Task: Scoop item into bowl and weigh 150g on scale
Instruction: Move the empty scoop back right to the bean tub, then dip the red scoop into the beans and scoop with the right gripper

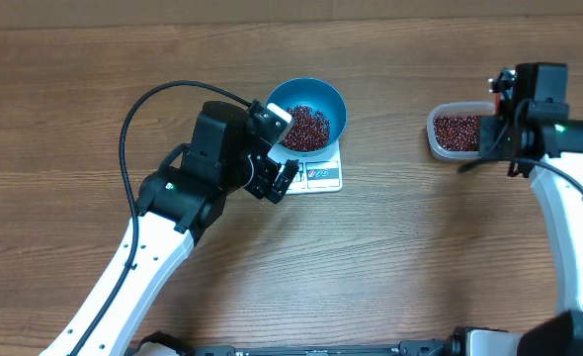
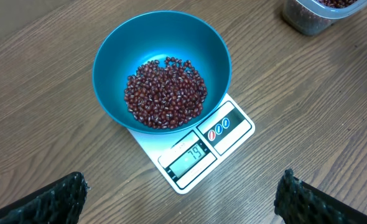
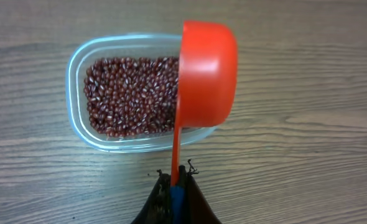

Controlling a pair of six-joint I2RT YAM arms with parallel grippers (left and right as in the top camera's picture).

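Note:
The blue bowl (image 2: 112, 62) (image 1: 337, 107) stands on the white scale (image 2: 233, 127) (image 1: 323, 178) and holds a heap of dark red beans (image 2: 165, 93). A number shows lit on the scale's display. My left gripper (image 2: 183, 190) (image 1: 280, 183) hovers over the left edge of the scale, open wide with nothing between its fingers (image 2: 62, 196). My right gripper (image 3: 176, 177) (image 1: 497, 136) is shut on the thin handle of an orange scoop (image 3: 207, 68). The scoop's cup is turned on its side over the right end of a clear tub (image 3: 78, 59) of beans (image 3: 130, 93); its inside is hidden.
The clear tub (image 1: 436, 129) sits on the wooden table to the right of the scale, a hand's width of bare wood between them. The left arm's black cable (image 1: 138, 109) loops over the table to the left of the bowl.

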